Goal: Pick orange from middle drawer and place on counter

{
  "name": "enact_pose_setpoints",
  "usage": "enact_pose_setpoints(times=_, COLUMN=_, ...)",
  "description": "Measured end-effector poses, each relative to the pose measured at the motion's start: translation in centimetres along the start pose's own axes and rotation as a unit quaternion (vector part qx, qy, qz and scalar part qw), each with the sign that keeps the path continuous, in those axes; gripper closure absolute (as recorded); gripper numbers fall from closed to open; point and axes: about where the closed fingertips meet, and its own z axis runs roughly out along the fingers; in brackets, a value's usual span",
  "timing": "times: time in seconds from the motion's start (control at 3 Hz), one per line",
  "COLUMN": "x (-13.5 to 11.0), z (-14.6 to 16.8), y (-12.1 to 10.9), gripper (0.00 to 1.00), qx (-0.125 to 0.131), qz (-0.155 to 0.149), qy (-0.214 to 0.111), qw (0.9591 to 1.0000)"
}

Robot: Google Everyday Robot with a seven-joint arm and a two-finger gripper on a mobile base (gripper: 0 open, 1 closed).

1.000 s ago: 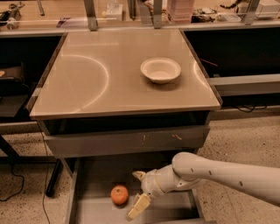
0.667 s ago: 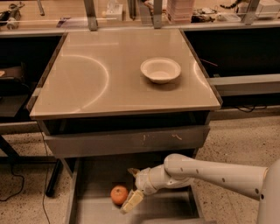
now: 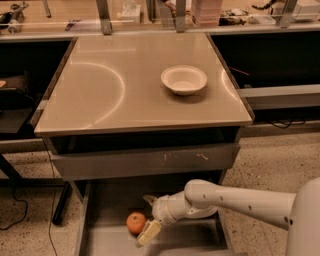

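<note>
The orange point(image 3: 135, 222) lies on the floor of the open middle drawer point(image 3: 195, 241), at its left half. My gripper point(image 3: 148, 217) is inside the drawer, right next to the orange on its right side. It is open, with one dark finger behind the orange and one pale finger point(image 3: 149, 233) in front of it, so the fruit sits at the mouth of the jaws. The pale arm reaches in from the lower right. The tan counter point(image 3: 100, 95) lies above the drawers.
A white bowl point(image 3: 184, 79) stands on the counter's right half. The drawer above, with a scuffed grey front panel point(image 3: 145, 162), is slightly pulled out over the middle drawer. A cluttered bench point(image 3: 150, 10) runs along the back. Speckled floor lies to both sides.
My gripper has moved left across the drawer floor, from beside the orange to right against it, with its fingers now on either side of the fruit. The orange has not moved.
</note>
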Motion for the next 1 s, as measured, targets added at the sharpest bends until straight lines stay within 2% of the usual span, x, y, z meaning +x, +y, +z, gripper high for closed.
enact_pose_setpoints(times=1.0, x=0.8, z=2.9, y=-1.1, gripper=0.0, qx=0.005, qz=-0.016, qy=-0.027, qw=0.9995)
